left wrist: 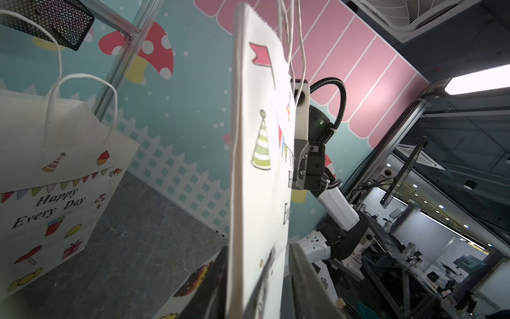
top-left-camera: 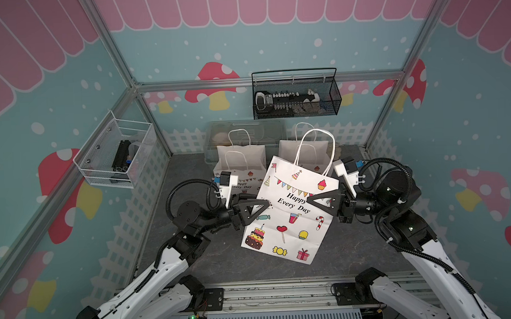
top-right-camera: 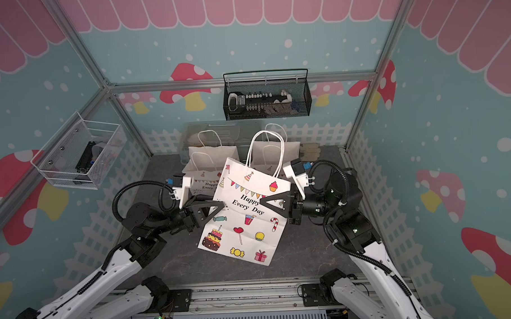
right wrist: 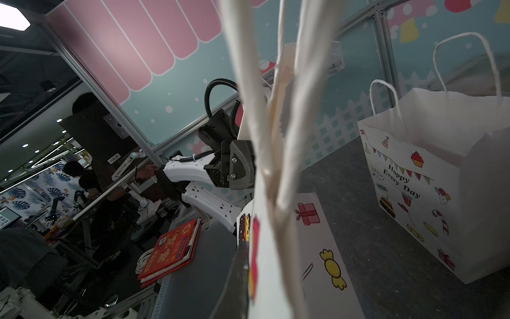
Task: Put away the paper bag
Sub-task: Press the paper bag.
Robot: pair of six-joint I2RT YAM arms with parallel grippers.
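Starting at the lower edge of both top views, a metal rail [top-left-camera: 282, 295] carries the two arm bases, and both arms reach inward over the dark grey desk [top-left-camera: 223, 263]. At frame centre the paper bag [top-left-camera: 285, 223] hangs flattened and tilted, its printed face toward the camera and its twisted white handles [top-left-camera: 315, 146] uppermost. Its bottom edge is clear of the desk.

The left pincer [top-left-camera: 265, 206] meets the bag at its left edge. In the left wrist view its two dark fingers [left wrist: 306, 279] stand apart with the bag's edge between them — partly open, no firm hold visible. The right pincer [top-left-camera: 309, 199] comes in from the bag's right edge, about level with the "Happy Every Day" print; its jaws are fully closed, clamped on the paper. In the right wrist view one finger [right wrist: 234, 276] lies against the bag near the roots of the handles.

Behind, in the upper middle of the frame, a left bag [top-left-camera: 239, 159] and a right bag [top-left-camera: 303, 148] stand upright on the desk, in front of a clear lidded bin [top-left-camera: 244, 131]. Farthest back, a black mesh basket [top-left-camera: 296, 106] hangs on the rear wall — a white mesh basket [top-left-camera: 113, 153] hangs at middle left.
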